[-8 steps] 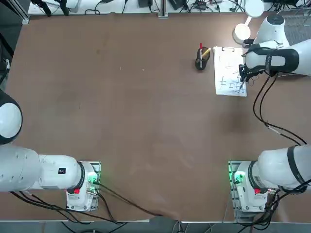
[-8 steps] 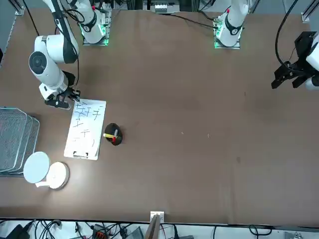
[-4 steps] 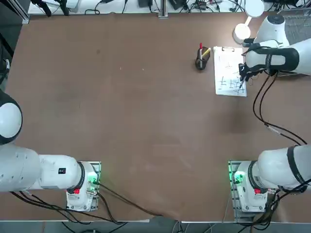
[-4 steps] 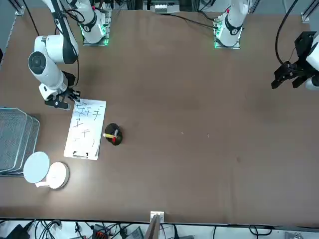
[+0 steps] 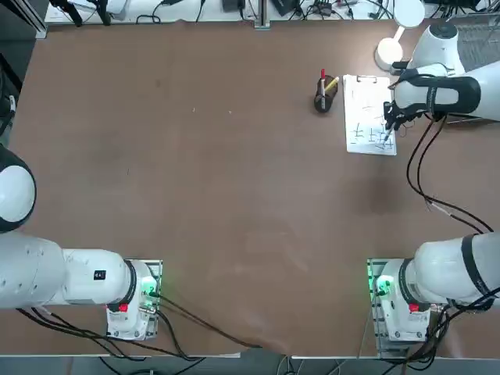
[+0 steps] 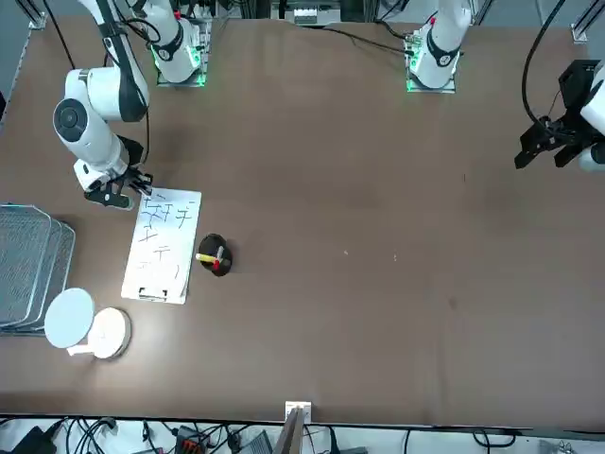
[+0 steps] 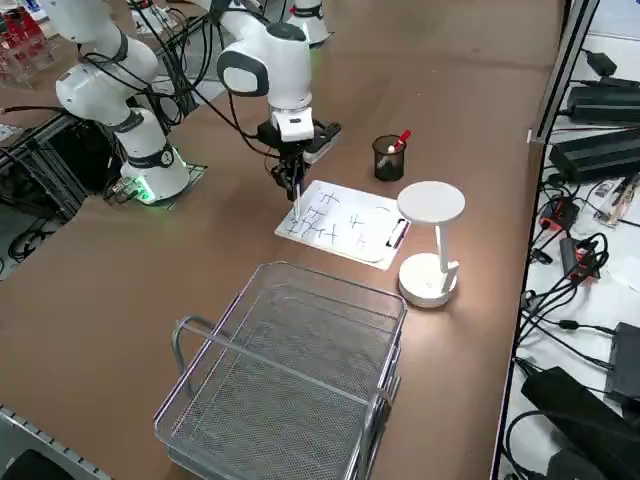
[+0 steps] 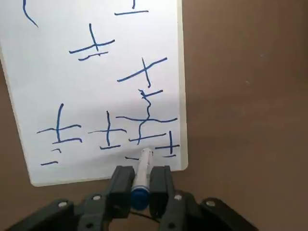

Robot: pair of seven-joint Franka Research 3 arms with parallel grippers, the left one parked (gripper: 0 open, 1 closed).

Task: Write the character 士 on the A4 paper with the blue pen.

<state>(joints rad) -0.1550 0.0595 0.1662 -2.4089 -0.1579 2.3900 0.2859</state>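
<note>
**Right gripper holds the blue pen with its tip on the paper**

The right gripper point(image 8: 141, 180) is clamped on the blue pen point(image 8: 142, 175); its two fingers point(image 8: 121, 185) press the pen from both sides, as the wrist view shows. The pen points away from the gripper toward the sheet, and its pale tip rests on the A4 paper point(image 8: 72, 86), close to the corner of the sheet that is nearest to the gripper. Just around the tip there are several blue strokes, crosses and short bars, some of them written over each other.

In the top view, the right gripper point(image 5: 388, 125) hangs over the right edge of the A4 paper point(image 5: 363, 109), near the end of the sheet that is closer to the robot. In the right side view the gripper point(image 7: 293, 185) points down and the blue pen point(image 7: 297, 205) reaches the paper point(image 7: 350, 235) almost upright.

The paper lies flat on the brown table point(image 5: 219, 172), in the far right part of it. A metal clip point(image 5: 361, 78) sits on the short edge that is far from the robot. Just to the left of the sheet stands a dark pen cup point(image 5: 323, 98) with a red pen point(image 5: 322, 76) and a yellow-orange pen point(image 5: 331, 83) in it. Near the clip end stands a white desk lamp point(image 7: 430, 240), and beside the paper on the robot's right is a wire basket point(image 7: 290, 375).
</note>
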